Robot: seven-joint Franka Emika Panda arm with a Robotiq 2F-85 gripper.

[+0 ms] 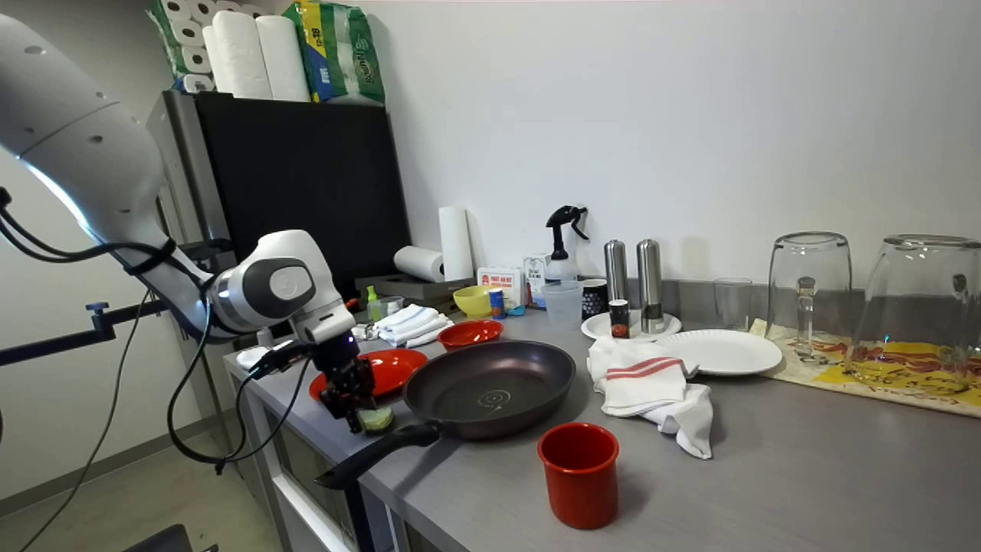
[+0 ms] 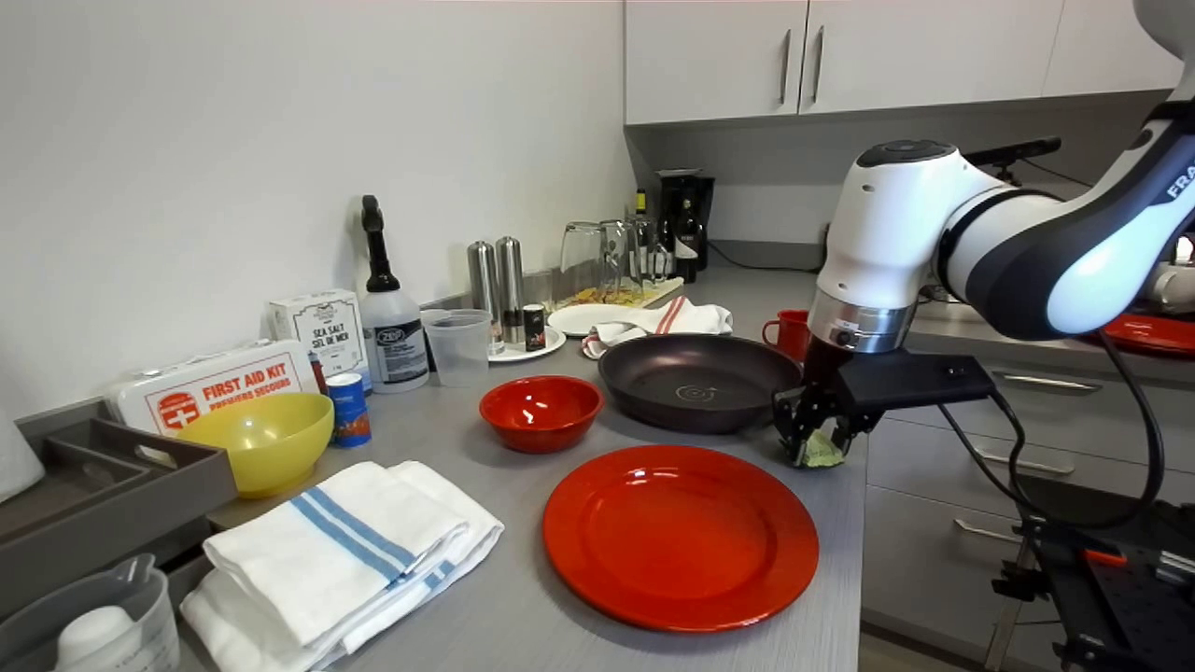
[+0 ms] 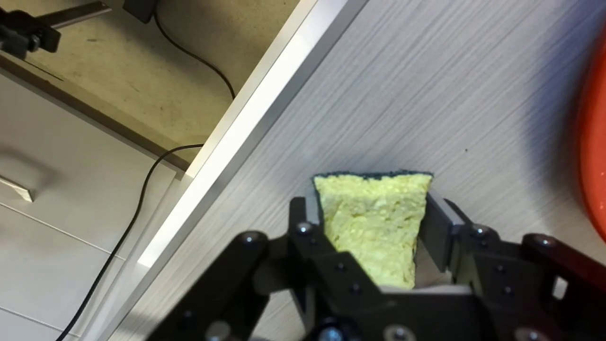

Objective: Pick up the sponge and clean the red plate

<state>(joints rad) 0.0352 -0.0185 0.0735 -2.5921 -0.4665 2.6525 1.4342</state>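
Observation:
A yellow-green sponge with a dark scouring side [image 3: 378, 203] sits between the fingers of my gripper [image 3: 376, 213], which is shut on it. Its sides are pressed by the pads, and its top bulges past the fingertips in the wrist view. In an exterior view the gripper [image 2: 822, 453] points down near the counter's front edge, with the sponge low at the surface; whether it touches the counter I cannot tell. The glossy red plate [image 2: 681, 541] lies flat beside the gripper, apart from it. Only the plate's rim [image 3: 596, 156] shows at the right of the wrist view.
A black frying pan [image 2: 695, 383] lies close to the gripper, its handle [image 1: 379, 456] reaching over the counter edge. A small red bowl [image 2: 541, 415], a red cup [image 1: 580, 475] and folded white towels [image 2: 345, 551] stand around. The counter edge [image 3: 251, 137] runs close beside the gripper.

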